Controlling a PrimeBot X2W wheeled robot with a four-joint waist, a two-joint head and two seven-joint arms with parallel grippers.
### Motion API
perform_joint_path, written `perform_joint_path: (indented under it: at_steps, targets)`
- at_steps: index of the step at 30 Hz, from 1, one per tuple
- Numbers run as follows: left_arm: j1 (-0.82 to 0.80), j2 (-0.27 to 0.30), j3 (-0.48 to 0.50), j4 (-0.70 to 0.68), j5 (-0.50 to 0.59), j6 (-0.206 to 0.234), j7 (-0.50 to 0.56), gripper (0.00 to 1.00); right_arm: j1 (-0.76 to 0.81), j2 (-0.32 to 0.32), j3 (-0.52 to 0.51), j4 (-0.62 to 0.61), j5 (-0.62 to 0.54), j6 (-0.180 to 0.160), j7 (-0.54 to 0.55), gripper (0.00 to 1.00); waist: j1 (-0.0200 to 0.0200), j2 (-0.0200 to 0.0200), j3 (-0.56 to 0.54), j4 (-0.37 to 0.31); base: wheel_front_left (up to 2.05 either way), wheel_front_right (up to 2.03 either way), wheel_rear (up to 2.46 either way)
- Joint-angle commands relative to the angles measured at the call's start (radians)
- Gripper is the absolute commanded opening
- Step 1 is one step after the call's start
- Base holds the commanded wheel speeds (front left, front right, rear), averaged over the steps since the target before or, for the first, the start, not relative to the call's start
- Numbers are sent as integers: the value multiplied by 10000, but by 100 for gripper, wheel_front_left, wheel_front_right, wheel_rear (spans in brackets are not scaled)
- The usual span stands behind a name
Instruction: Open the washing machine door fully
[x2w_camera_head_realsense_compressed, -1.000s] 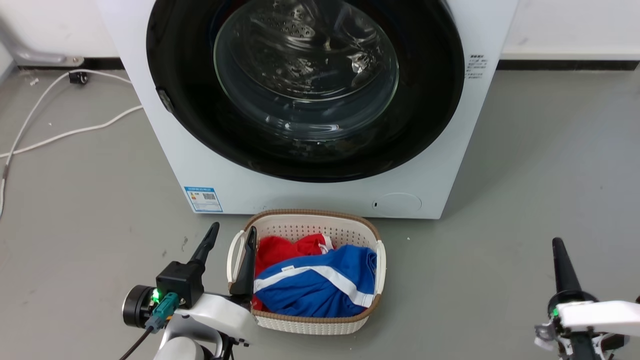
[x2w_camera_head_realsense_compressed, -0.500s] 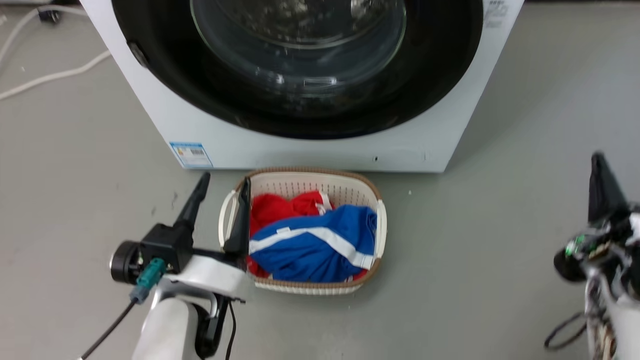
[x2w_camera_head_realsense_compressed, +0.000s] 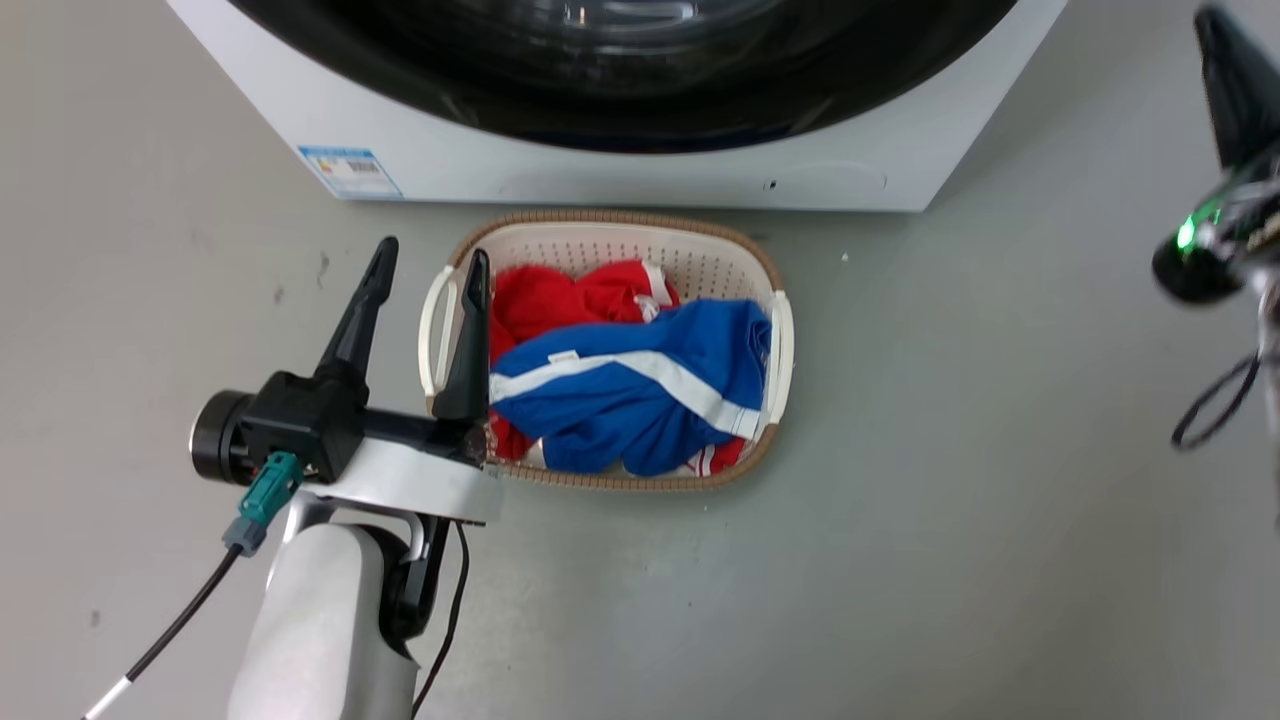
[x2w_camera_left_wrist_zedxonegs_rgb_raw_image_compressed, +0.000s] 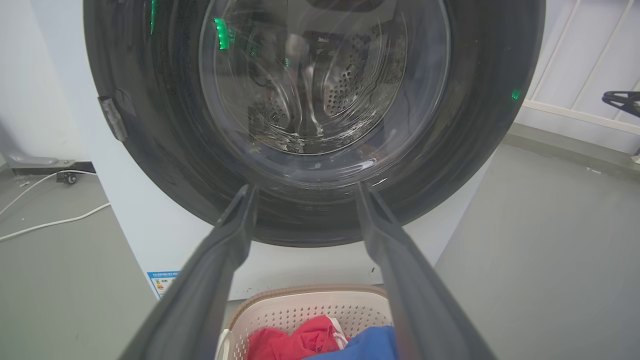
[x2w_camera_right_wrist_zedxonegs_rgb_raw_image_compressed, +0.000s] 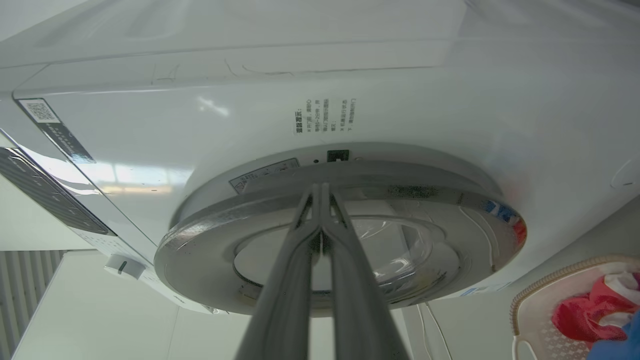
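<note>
The washing machine door (x2w_camera_left_wrist_zedxonegs_rgb_raw_image_compressed: 320, 90) sits slightly ajar on the white washing machine (x2w_camera_head_realsense_compressed: 600, 185) front, its glass window facing the left gripper (x2w_camera_left_wrist_zedxonegs_rgb_raw_image_compressed: 305, 186). That gripper's fingers are spread wide apart and hold nothing, by the left end of the laundry basket (x2w_camera_head_realsense_compressed: 620, 216) (red and blue clothes inside) on the grey floor (x2w_camera_head_realsense_compressed: 900, 500). The right gripper (x2w_camera_right_wrist_zedxonegs_rgb_raw_image_compressed: 320, 187) has its fingers pressed together, tips pointing at the door's outer rim from the side; whether they touch it I cannot tell.
</note>
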Motion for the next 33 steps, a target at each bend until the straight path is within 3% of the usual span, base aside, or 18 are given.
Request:
perform_joint_path:
  at_steps: [1,9,21,33]
  targets:
    - [-164,-3,19,-43,57,-10,-26,100,-233,-89,60,71,-65,4,24,0,-2,0,252,42,0,0,0]
    - [-560,-9,-108,-327,123,-51,-26,100,-3016,-543,1283,1620,-513,4,672,0,-2,0,883,145,0,0,0]
    - [-854,-14,-25,-608,366,-55,-26,100,-5766,-409,2704,3118,-1540,4,1482,0,-2,0,1549,117,0,0,0]
    - [-930,-20,72,-497,269,90,-26,100,-5772,95,3101,3085,-1442,4,2986,0,-2,0,1630,74,0,0,0]
